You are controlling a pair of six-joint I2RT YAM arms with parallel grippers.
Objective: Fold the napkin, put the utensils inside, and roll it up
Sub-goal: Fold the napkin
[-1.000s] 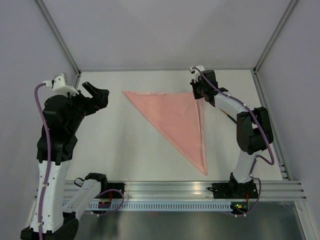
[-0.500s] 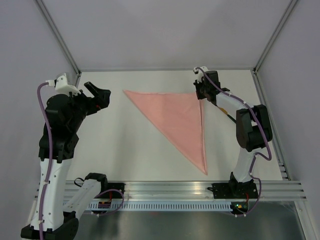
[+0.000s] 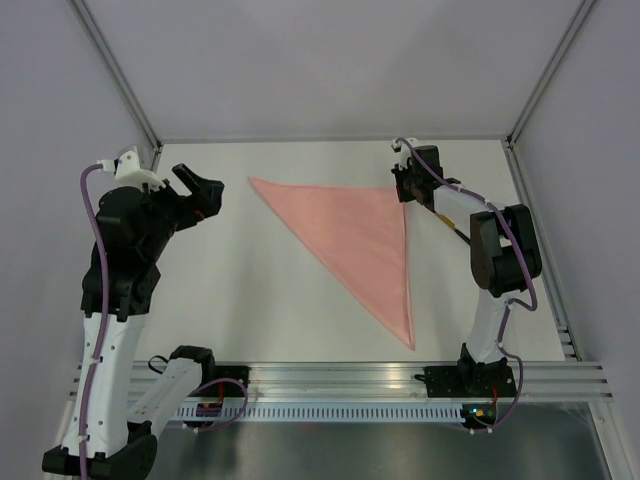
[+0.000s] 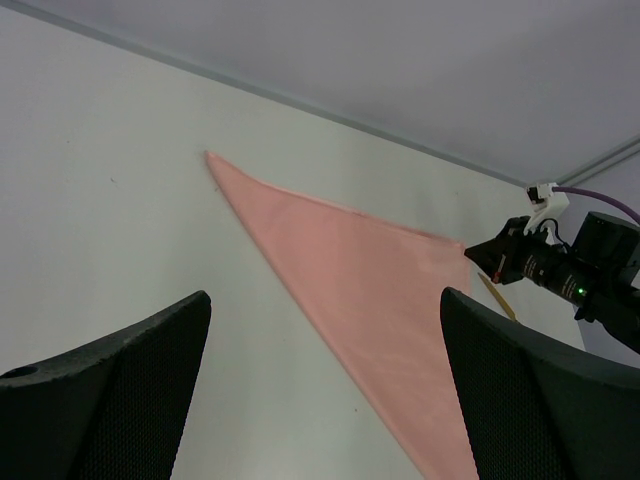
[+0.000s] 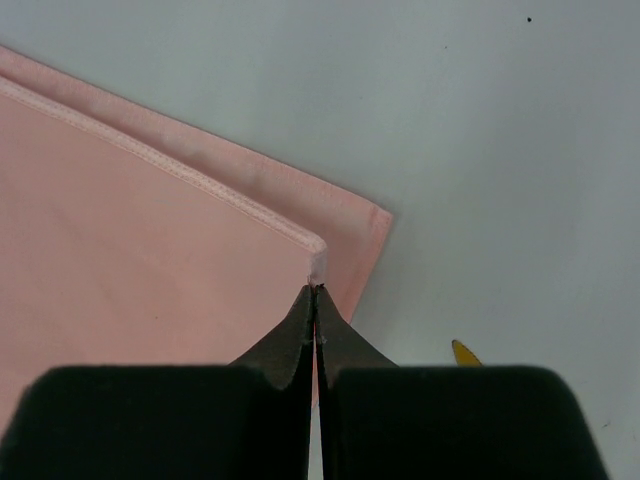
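– Right claw (image 5: pixel 316 290) is pressed together on the top layer's corner of the napkin (image 5: pixel 150 220), yes?
– Looks so. Your tips meet right at that corner, which sits a little short of the lower layer's corner. The napkin lies as a flat triangle on the bench (image 3: pixel 250 290), one point toward the near edge.
– Which step am I in?
– The fold, at its close, I'd judge. Left claw (image 3: pixel 203 193) hangs spread wide off to the left, holding nothing.
– And next?
– Let go without dragging the layer. Then go for the utensil (image 5: pixel 462 352). It lies just beside the napkin's right edge, partly under your right arm, and belongs on the cloth before you roll.
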